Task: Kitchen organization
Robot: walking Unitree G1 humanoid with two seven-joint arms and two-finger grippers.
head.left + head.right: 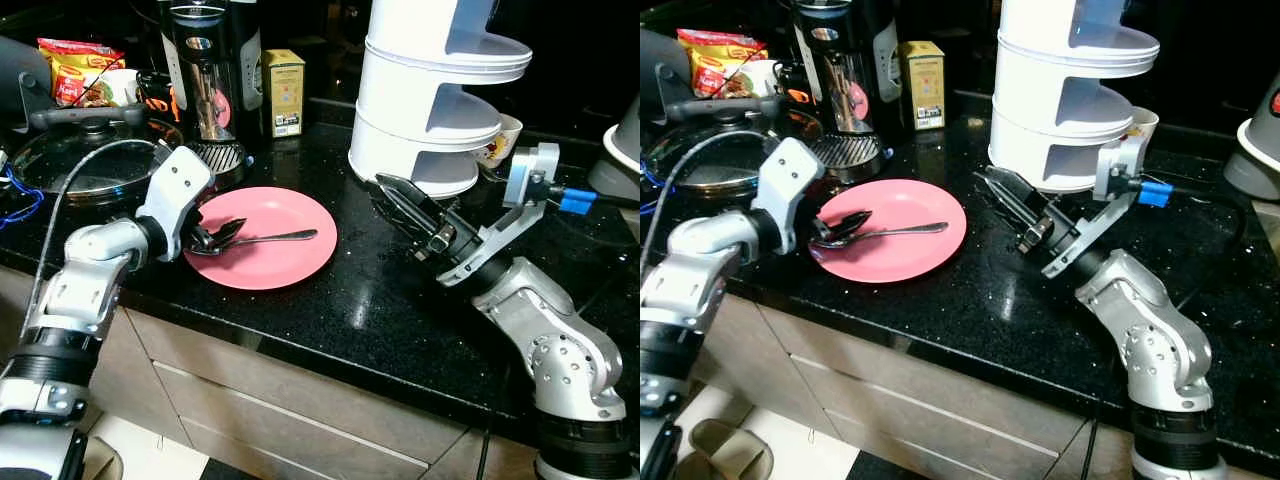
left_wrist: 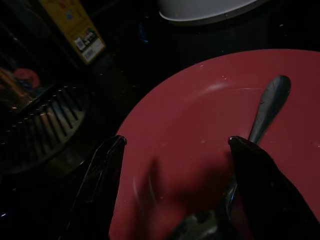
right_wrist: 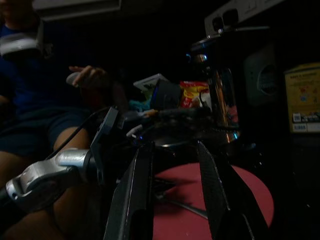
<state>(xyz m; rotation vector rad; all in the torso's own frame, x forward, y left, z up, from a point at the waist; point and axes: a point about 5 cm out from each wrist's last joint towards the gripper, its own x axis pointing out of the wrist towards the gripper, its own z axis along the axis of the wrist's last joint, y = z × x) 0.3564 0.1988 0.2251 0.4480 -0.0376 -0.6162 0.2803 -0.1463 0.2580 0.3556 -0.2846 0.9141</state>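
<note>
Resting on a pink plate (image 1: 268, 238) on the black bench (image 1: 330, 300), a spoon (image 1: 262, 239) lies between the left gripper's (image 1: 214, 238) parted jaws (right gripper (image 1: 402, 203), jaws apart, nearby).

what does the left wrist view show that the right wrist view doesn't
Left wrist view alone: a close look down between the left gripper and its open fingers, which straddle the spoon's bowl end on the plate, plus the drip grille and the white stack's base.

Right wrist view alone: the right gripper with open fingers, the left arm seen from across the counter, and a seated person behind.

Both: the pink plate, the spoon and the yellow box.
</note>
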